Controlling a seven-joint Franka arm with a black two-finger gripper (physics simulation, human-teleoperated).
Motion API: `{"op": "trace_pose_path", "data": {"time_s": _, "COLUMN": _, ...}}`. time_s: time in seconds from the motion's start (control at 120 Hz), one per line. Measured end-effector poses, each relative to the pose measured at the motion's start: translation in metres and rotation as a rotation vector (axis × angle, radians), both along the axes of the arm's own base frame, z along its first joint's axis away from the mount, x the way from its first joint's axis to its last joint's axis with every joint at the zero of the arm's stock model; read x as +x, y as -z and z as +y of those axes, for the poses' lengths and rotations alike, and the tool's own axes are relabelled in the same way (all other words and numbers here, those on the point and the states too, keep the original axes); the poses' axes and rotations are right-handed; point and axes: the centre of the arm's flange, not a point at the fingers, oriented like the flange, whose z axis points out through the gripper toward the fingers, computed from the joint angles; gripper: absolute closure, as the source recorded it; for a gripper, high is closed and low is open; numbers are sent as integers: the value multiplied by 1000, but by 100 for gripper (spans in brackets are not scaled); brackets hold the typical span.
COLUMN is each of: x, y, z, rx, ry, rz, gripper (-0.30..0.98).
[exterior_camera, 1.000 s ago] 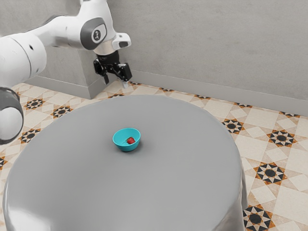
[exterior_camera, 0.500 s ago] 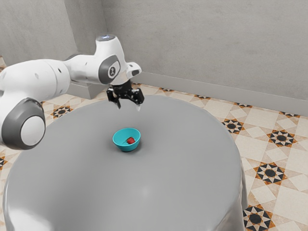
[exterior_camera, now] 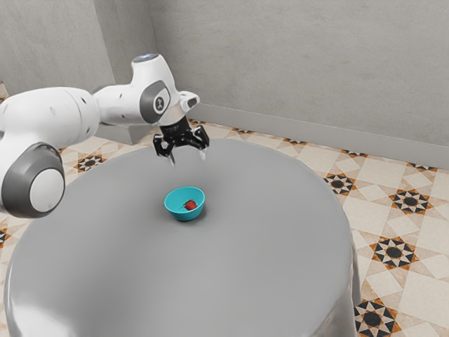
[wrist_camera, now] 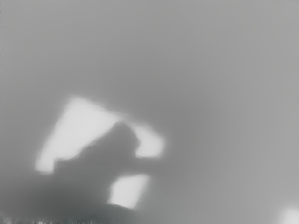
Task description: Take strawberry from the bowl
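Hovering over the counter, wide open and empty, here's the tool with everything left to do: the strawberry sits in the bowl, grip and lift both to come

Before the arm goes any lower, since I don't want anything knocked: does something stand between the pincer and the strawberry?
Nothing visible stands between the open pincer and the strawberry; only the turquoise bowl surrounds the berry, and its top is open.
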Motion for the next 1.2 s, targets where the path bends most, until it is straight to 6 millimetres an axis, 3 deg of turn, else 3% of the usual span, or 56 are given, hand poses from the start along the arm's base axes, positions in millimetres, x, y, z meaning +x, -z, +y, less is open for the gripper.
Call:
{"op": "trace_pose_path", "data": {"time_s": 0.242, "x": 1, "y": 7, "z": -5, "rx": -63, "ry": -149, "rz": 23, "gripper": 0}}
{"op": "trace_pose_path", "data": {"time_s": 0.342, "x": 2, "y": -2, "z": -12, "rx": -101, "ry": -204, "rz": 16, "gripper": 0}}
{"op": "trace_pose_path", "data": {"time_s": 0.475, "x": 5, "y": 11, "z": -14, "rx": -104, "ry": -259, "rz": 33, "gripper": 0}}
{"op": "trace_pose_path", "data": {"time_s": 0.575, "x": 7, "y": 31, "z": -21, "rx": -100, "ry": -287, "rz": 53, "gripper": 0}}
{"op": "trace_pose_path", "data": {"time_s": 0.7, "x": -1, "y": 49, "z": -24, "rx": -78, "ry": -327, "rz": 84, "gripper": 0}}
{"op": "trace_pose_path", "data": {"time_s": 0.808, "x": -6, "y": 49, "z": -27, "rx": -68, "ry": -362, "rz": 106, "gripper": 0}}
{"op": "trace_pose_path", "data": {"time_s": 0.942, "x": -14, "y": 49, "z": -19, "rx": -39, "ry": -409, "rz": 161, "gripper": 0}}
{"op": "trace_pose_path", "data": {"time_s": 1.2, "x": -41, "y": 73, "z": -7, "rx": -3, "ry": -492, "rz": 288, "gripper": 0}}
